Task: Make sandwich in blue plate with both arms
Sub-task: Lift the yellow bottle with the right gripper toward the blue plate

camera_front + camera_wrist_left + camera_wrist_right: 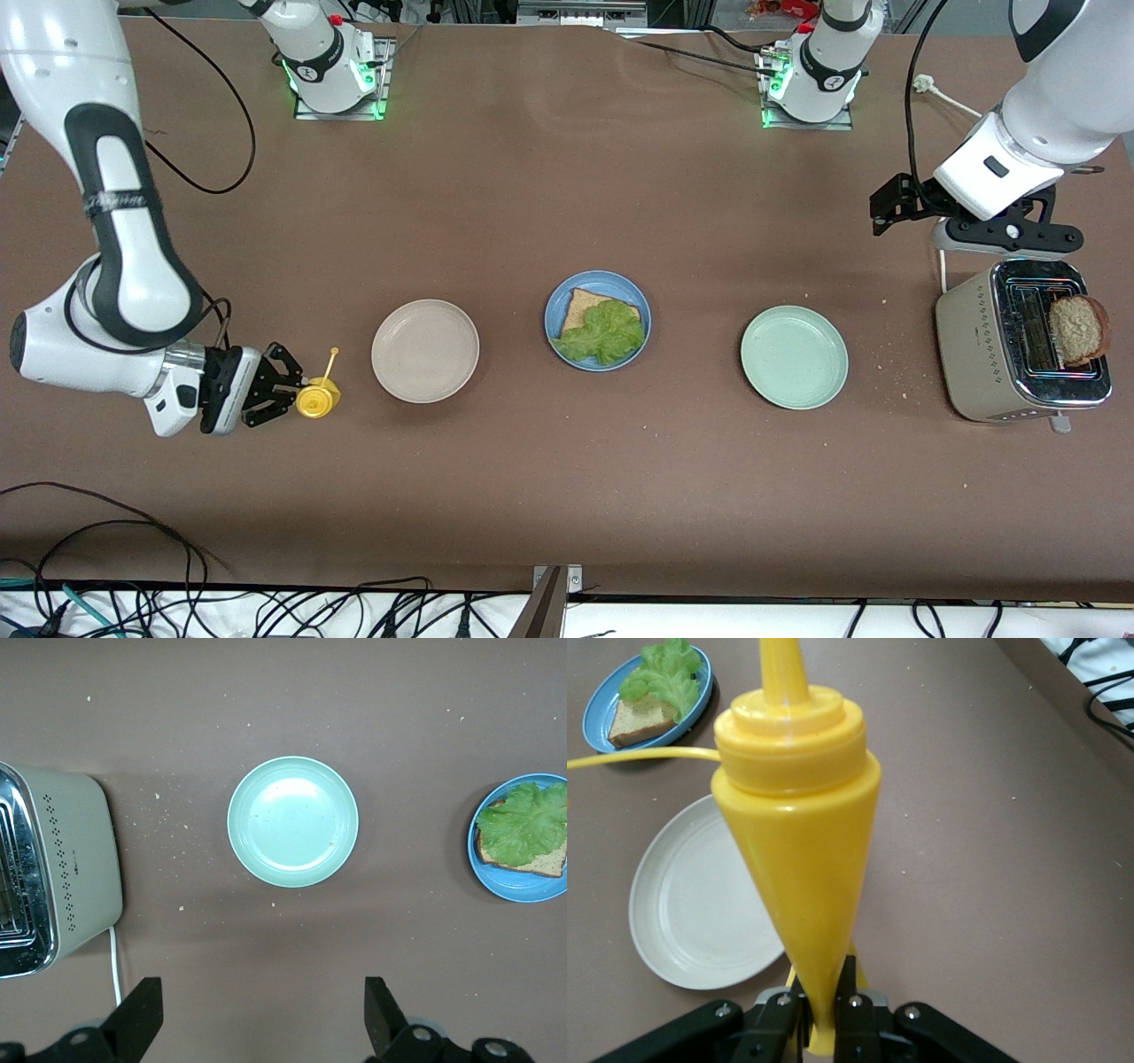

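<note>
The sandwich (pixel 601 330) lies unfinished in the blue plate (pixel 557 298) at mid-counter, between the beige plate (pixel 425 350) and the pale green plate (pixel 795 357): one bread slice with a lettuce leaf on top. The second slice (pixel 1078 329) stands in the toaster (pixel 973 354) at the left arm's end of the counter.

The right gripper (pixel 285 383) has its fingers closed on the narrow base of a yellow squeeze bottle (pixel 317 397) beside the beige plate. The bottle is probably soft-walled and smooth; a light grip low down avoids squeezing it.

The left gripper (pixel 264 1019) hovers just beside the toaster, fingers wide. The bread is likely light and crumbly; grip it by the crust edges.
</note>
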